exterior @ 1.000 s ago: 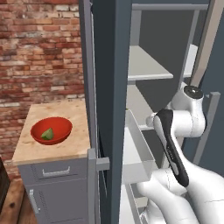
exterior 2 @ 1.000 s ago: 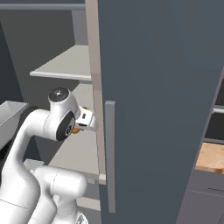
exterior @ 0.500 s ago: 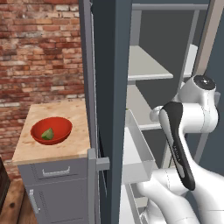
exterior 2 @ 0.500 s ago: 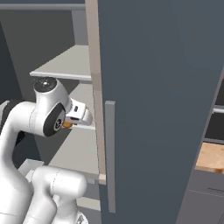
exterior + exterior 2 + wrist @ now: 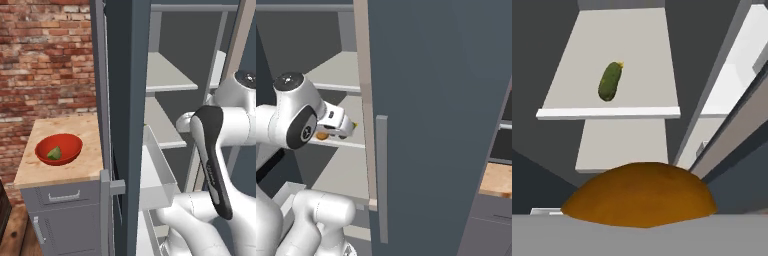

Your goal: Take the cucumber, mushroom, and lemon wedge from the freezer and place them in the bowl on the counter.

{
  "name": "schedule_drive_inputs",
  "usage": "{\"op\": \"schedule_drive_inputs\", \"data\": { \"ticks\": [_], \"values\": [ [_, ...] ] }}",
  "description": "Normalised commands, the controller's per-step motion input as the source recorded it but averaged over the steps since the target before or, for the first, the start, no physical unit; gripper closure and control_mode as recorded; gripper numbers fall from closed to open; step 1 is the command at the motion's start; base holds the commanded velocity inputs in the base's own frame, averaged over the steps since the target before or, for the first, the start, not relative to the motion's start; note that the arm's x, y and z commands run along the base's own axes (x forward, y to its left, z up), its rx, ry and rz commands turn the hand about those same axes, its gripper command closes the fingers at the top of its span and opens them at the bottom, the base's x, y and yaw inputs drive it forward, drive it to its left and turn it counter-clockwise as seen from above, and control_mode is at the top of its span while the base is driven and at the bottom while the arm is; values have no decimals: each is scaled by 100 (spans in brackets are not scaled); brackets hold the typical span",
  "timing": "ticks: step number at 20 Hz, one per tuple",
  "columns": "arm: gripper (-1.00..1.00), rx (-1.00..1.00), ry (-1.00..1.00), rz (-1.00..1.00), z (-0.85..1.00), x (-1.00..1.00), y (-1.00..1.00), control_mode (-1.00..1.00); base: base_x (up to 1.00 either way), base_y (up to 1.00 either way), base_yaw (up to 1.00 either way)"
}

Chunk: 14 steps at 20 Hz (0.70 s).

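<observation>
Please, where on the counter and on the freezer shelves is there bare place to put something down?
The counter is bare between the red bowl and the freezer. The cucumber shelf is bare around it. The bowl already holds the lemon wedge.

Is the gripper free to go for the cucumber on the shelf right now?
Probably not yet: the gripper is shut on the mushroom. The cucumber itself lies alone on the open freezer shelf.

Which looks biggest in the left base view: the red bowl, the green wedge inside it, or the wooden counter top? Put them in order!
1. The counter looks largest.
2. The bowl comes next, sitting on the counter.
3. The lemon wedge looks smallest, lying inside the bowl.

All three sit close together, so nearness to the camera hardly changes this order.
</observation>
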Motion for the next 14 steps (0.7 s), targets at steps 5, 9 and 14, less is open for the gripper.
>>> {"op": "schedule_drive_inputs", "data": {
  "ticks": [5, 9, 14],
  "values": [
    [100, -2, 0, -1, 29, -64, 3, -100, 0, 0, 0],
    [100, -3, 0, -3, 22, -59, 6, -100, 0, 0, 0],
    [100, -1, 0, 0, 19, -36, 5, -100, 0, 0, 0]
  ]
}}
